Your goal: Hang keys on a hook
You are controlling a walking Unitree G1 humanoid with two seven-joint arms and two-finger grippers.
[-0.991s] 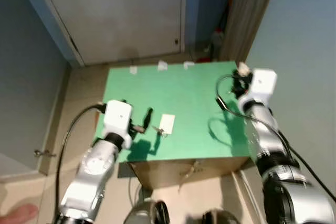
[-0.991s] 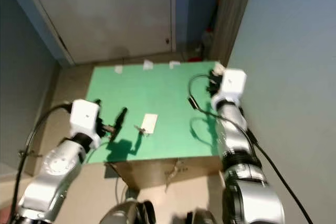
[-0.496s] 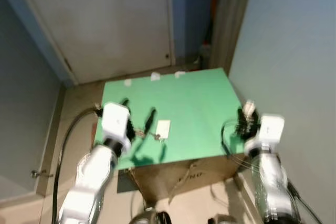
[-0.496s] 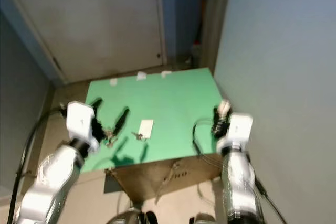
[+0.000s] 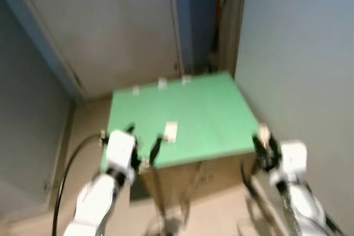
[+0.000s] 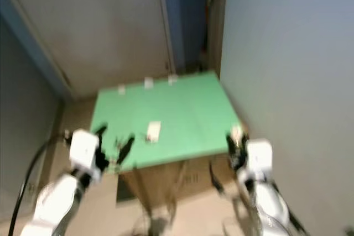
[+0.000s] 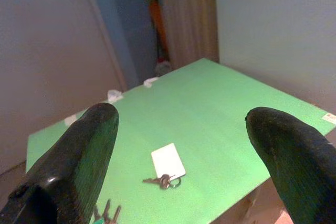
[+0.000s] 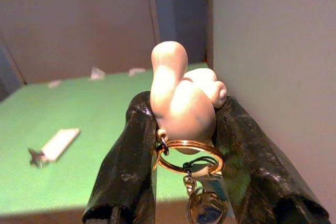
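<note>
My right gripper is shut on a pale pink figurine keychain; a gold ring and keys hang below it. In the left eye view, this gripper hovers off the front right corner of the green table, close to the wall. My left gripper is open at the table's front left edge, its fingers spread wide with nothing between them. A white card with a small key lies on the table ahead of it. Another bunch of keys lies nearer the left gripper.
The green top sits on a cardboard box. A grey-blue wall stands close on the right and a pale door behind the table. Small white scraps lie along the far edge. Both eye views are blurred.
The whole picture has shifted, so the camera moved. Both grippers have drawn back toward the table's front edge; the right one left the table's right side, still holding the keychain.
</note>
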